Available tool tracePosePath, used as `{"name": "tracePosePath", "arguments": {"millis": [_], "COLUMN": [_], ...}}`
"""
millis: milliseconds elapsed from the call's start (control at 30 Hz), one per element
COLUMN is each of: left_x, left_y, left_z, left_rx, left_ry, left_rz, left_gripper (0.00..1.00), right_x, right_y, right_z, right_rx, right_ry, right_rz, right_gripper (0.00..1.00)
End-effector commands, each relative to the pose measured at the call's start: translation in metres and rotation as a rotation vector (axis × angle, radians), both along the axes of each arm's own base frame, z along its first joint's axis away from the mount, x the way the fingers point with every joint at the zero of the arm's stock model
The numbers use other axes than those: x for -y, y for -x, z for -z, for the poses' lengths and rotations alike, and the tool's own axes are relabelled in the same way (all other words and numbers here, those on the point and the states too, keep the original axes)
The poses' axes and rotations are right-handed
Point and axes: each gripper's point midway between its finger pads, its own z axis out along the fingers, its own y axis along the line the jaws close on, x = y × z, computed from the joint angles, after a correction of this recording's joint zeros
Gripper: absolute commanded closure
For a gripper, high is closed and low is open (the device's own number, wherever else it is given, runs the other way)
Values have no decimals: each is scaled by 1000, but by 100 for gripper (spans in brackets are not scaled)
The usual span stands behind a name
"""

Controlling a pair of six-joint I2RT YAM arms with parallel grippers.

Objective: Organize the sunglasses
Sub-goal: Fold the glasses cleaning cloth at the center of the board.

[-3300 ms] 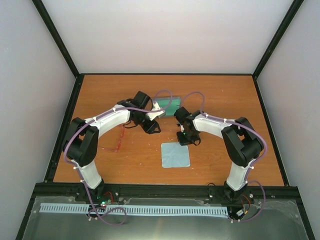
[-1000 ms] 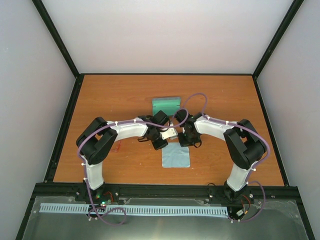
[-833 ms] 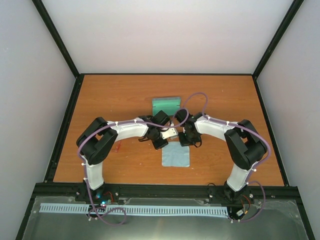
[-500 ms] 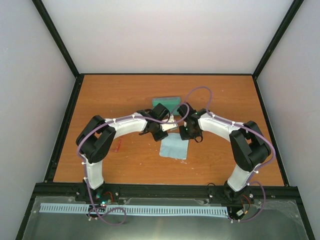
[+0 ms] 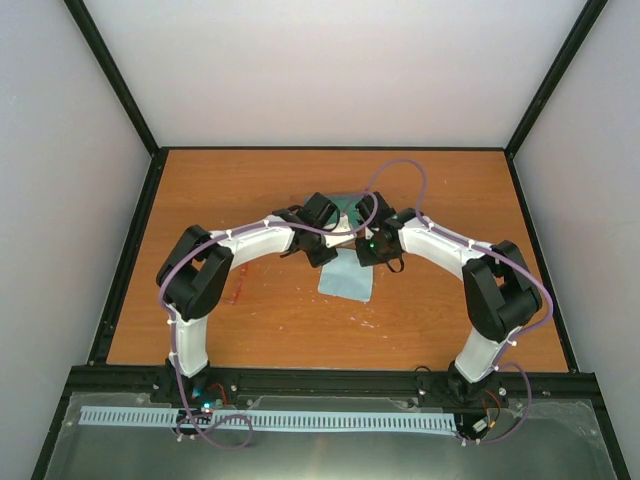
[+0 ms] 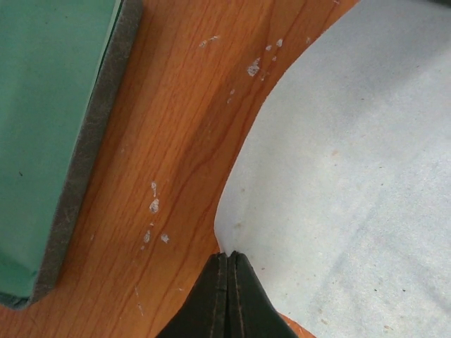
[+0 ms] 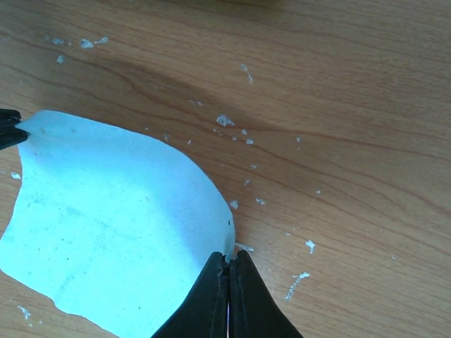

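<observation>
L gripper & R gripper each clamp a corner of blue cloth, seemingly lifted, beside green case.

Right claw pinching blue cloth corner.

No text, label, brand, number or sign can be read in any view. The light blue cloth, pinched in the closed jaws of the left gripper and the right gripper, shows a plain surface. So does the green case to the left of the left jaws. The wooden table ahead of both jaws carries only grain and pale flecks.
</observation>
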Motion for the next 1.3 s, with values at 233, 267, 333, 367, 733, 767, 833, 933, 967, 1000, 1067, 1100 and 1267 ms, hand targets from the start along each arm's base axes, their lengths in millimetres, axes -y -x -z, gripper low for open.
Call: {"name": "tracePosePath", "arguments": {"millis": [233, 267, 333, 367, 733, 767, 833, 933, 967, 1000, 1067, 1100, 1267], "left_x": [-8, -9, -10, -10, -10, -10, -9, -8, -8, -8, -7, -7, -8], "left_y": [21, 23, 26, 26, 45, 48, 53, 59, 60, 61, 63, 63, 66], "left_z": [2, 3, 6, 6, 8, 9, 12, 16, 17, 18, 17, 17, 17], "left_rx": [-43, -50, -65, -68, -127, -133, -140, -147, -149, -150, -151, -152, -153], "left_ry": [15, 14, 11, 15, 37, 37, 35, 28, 26, 24, 25, 24, 22], "left_rz": [20, 21, 20, 18, 22, 25, 35, 46, 48, 50, 52, 52, 50], "left_gripper": [100, 99, 99, 99, 99, 99, 99, 99, 99, 99, 99, 99, 99], "right_x": [-3, -3, -3, -2, -9, -10, -11, -12, -12, -12, -12, -12, -14], "right_y": [15, 18, 22, 24, 42, 44, 48, 53, 55, 56, 59, 60, 65], "right_z": [1, 3, 4, 5, 11, 13, 17, 22, 24, 25, 26, 27, 29], "right_rx": [-7, -12, -20, -24, -72, -78, -92, -113, -119, -123, -130, -134, -150], "right_ry": [-66, -70, -80, -82, -146, -155, -166, -173, -171, -173, -174, -177, -193], "right_rz": [-29, -31, -33, -32, -62, -66, -72, -79, -84, -85, -90, -92, -101], "right_gripper": [97, 97, 97, 97, 97, 97, 97, 97, 97, 97, 97, 97, 95]}}
